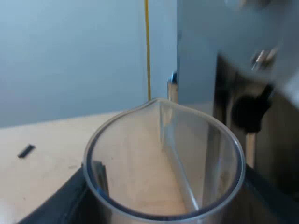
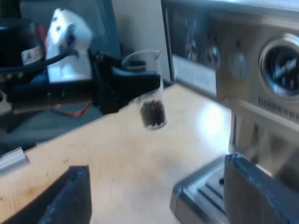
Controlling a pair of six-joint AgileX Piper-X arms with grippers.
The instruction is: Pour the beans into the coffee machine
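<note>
My left pincer [image 1: 163, 205] is clamped on the measuring glass [image 1: 163, 158], upright, off the counter [image 2: 117, 158] beside the espresso machine [image 2: 261, 70], beans [image 2: 153, 114] unpoured in its bottom; right pincer [image 2: 159, 200] apart, empty; raising and tipping over the machine's top remain.

Left claw [image 1: 164, 205] at work: my two black fingers [image 1: 65, 200] press on opposite sides of a measuring glass [image 1: 163, 140] and hold it mouth up. From my right wrist the same claw [image 2: 136, 75] is seen clamped high on the glass, carrying it clear above the surface [image 2: 117, 154]. My right claw [image 2: 159, 196] hangs low over that surface, its fingers [image 2: 70, 196] spread wide apart with nothing between them.
</note>
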